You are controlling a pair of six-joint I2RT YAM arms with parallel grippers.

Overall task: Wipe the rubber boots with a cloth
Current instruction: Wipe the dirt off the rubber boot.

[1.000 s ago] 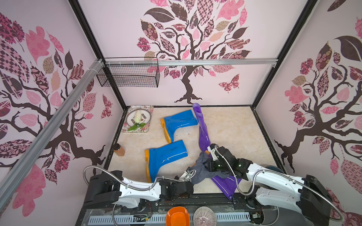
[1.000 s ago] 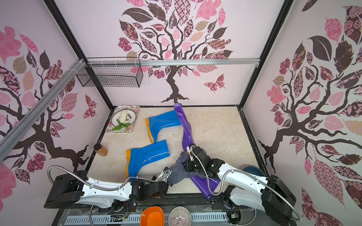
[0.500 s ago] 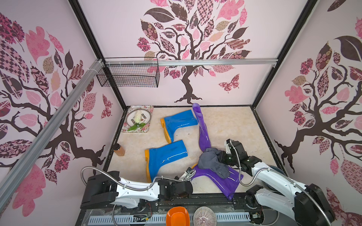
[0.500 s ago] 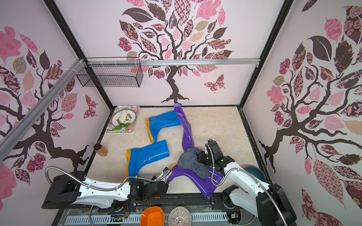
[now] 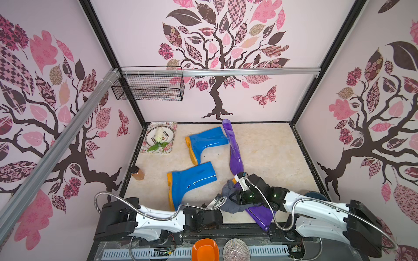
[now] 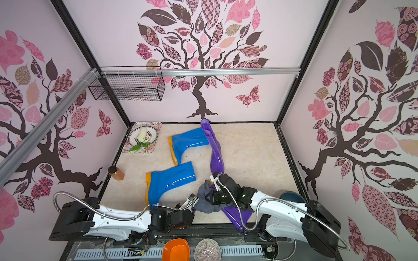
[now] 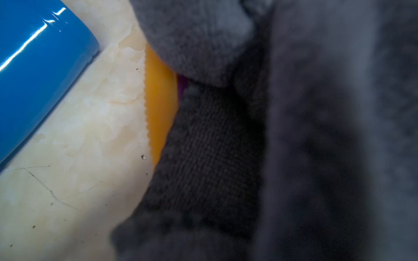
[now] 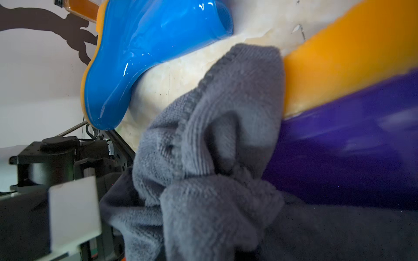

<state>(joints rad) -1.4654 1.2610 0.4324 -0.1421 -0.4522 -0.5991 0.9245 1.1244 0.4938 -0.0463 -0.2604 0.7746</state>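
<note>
Here, the right gripper [image 5: 233,199] is clamping on the cloth [image 5: 227,188], its jaws buried in the grey folds so that their gap is not showing. In the right wrist view the cloth [image 8: 226,135] is bunching into a knot right at the claw. The right arm [image 5: 316,205] is reaching low over the table [image 5: 271,158] from five o'clock, its forearm stretching toward nine o'clock above the near purple boot [image 5: 260,213], which is lying flat at six o'clock. The cloth is pressing on that boot's foot end, with the orange sole [image 8: 339,56] showing just beside it. The left gripper [image 5: 216,201] is pointing toward three o'clock, its tips meeting the cloth's edge; I cannot tell how wide it is standing or whether it is holding anything. The left arm [image 5: 158,217] is lying flat along the front edge. The near blue boot [image 5: 192,180] is lying near the cloth at ten o'clock, apart from it, while the far blue boot [image 5: 208,141] and the second purple boot [image 5: 234,149] are sitting farther off toward twelve o'clock
</note>
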